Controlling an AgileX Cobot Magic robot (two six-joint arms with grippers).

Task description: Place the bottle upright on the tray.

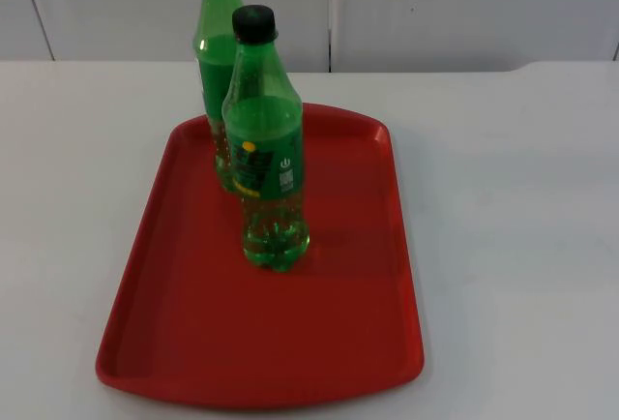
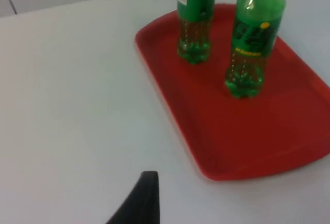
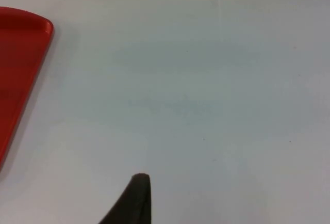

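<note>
Top view: both green bottles, the nearer bottle (image 1: 266, 149) and the farther bottle (image 1: 218, 52), stand upright on the red tray (image 1: 193, 343); placing looks finished. Each arm waits over the bare surface (image 1: 513, 246) beside the tray; I cannot tell how either gripper's jaws stand.

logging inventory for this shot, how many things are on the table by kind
green bottles, upright on the tray: 2, near one and far one
red tray: 1
total: 3
</note>
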